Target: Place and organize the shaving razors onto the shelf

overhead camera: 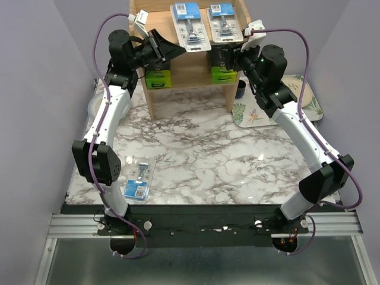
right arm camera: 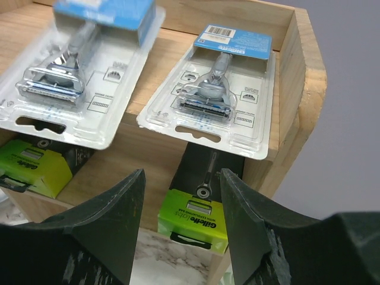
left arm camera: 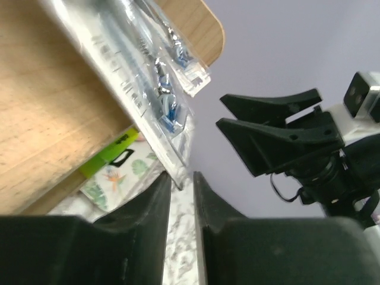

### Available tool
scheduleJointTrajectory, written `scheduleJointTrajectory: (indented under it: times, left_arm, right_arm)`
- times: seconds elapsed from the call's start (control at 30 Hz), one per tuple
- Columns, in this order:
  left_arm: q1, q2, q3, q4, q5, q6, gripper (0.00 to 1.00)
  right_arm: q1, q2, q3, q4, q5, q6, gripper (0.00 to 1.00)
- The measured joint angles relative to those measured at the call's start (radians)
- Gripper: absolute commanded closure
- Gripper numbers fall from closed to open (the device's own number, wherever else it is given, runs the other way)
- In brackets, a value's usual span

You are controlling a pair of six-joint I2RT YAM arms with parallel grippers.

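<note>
The wooden shelf point(overhead camera: 190, 65) stands at the back centre. Two blister razor packs point(overhead camera: 190, 25) point(overhead camera: 224, 22) lie on its top tier, overhanging the front. Two black boxes with green ends point(overhead camera: 158, 77) point(overhead camera: 222, 74) sit on the lower tier. A third blister pack point(overhead camera: 138, 179) lies on the marble table near the left arm's base. My left gripper point(overhead camera: 178, 52) point(left arm camera: 182, 177) has its jaws a narrow gap apart, and the left pack's point(left arm camera: 148, 77) lower corner is at its tips. My right gripper point(overhead camera: 230, 56) point(right arm camera: 181, 175) is open and empty in front of the right box point(right arm camera: 202, 202), below the right pack point(right arm camera: 222, 98).
A floral tray point(overhead camera: 309, 98) lies right of the shelf, with a dark cup point(overhead camera: 240, 89) by the shelf's right leg. The two grippers face each other closely at the shelf front. Purple-grey walls close in on both sides.
</note>
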Motion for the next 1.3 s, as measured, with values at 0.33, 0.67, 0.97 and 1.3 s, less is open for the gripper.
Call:
scheduleJointTrajectory:
  times: [0.33,0.67,0.97,1.3]
  left_arm:
    - [0.021,0.006,0.067,-0.001,0.004,0.067,0.37]
    - [0.019,-0.07,-0.037,-0.092,-0.11,0.129,0.36]
    - [0.019,-0.19,-0.119,-0.148,-0.273,0.225,1.0]
    - [-0.002,-0.13,0.07,-0.16,-0.433,0.371,1.0]
  right_arm:
    - [-0.006,0.0,0.0,-0.001,-0.002,0.003,0.38]
    - [-0.006,0.0,0.004,-0.01,-0.06,0.035,0.39]
    - [-0.006,0.032,0.077,-0.031,-0.16,0.08,0.52]
    - [-0.004,0.129,0.188,-0.061,-0.163,0.11,0.61]
